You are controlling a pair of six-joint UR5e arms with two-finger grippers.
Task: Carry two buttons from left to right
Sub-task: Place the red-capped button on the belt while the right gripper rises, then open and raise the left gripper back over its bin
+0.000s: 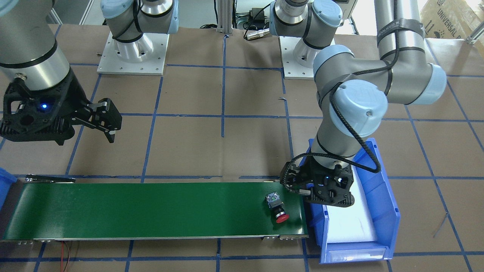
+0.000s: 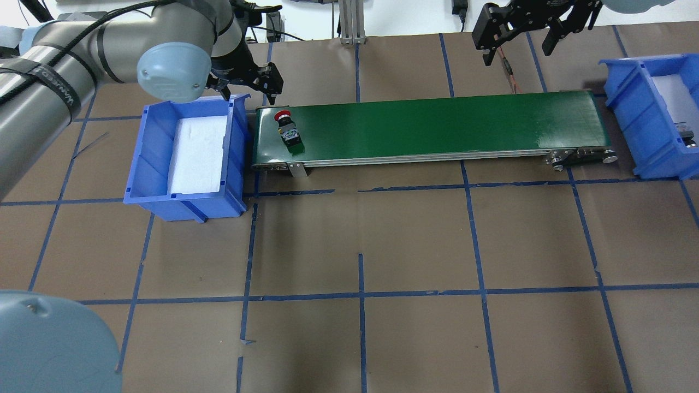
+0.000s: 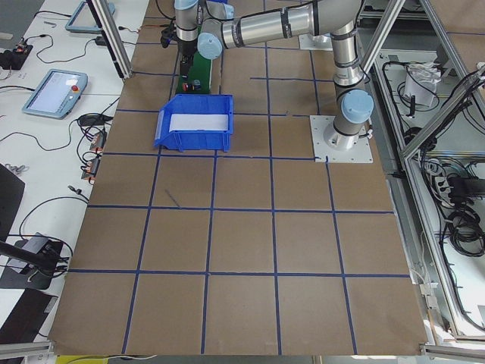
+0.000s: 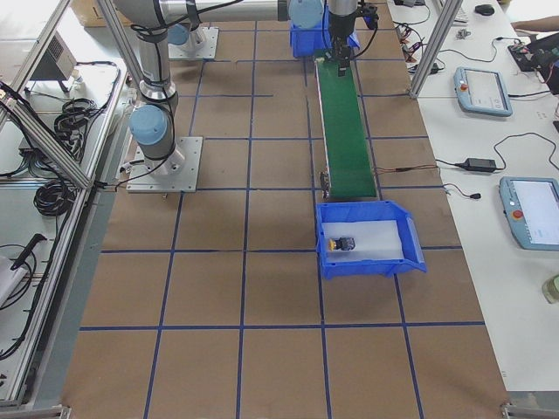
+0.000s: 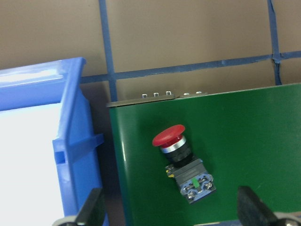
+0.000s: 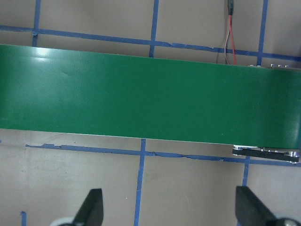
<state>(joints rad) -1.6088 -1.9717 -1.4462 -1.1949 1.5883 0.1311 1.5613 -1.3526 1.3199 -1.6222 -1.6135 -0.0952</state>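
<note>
A robotics lab — robot arms (image 3: pixel 333 45) bolted to a paper-covered table (image 3: pixel 242 250) gridded with blue tape (image 3: pixel 242 210), aluminium framing (image 3: pixel 108 38) around it — teach pendants (image 4: pixel 482 92) and cables (image 3: pixel 458 216) on side benches (image 4: pixel 524 305).

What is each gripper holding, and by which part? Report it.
Nothing is held. Left gripper and right gripper are open and empty; the red button lies free on the belt.

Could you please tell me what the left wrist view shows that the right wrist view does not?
Only the left wrist view: the red button lying on the green belt, near the blue bin. Only the right wrist view: a red-and-black wire past the belt, and no button. Both: the belt and blue-taped brown paper.
</note>
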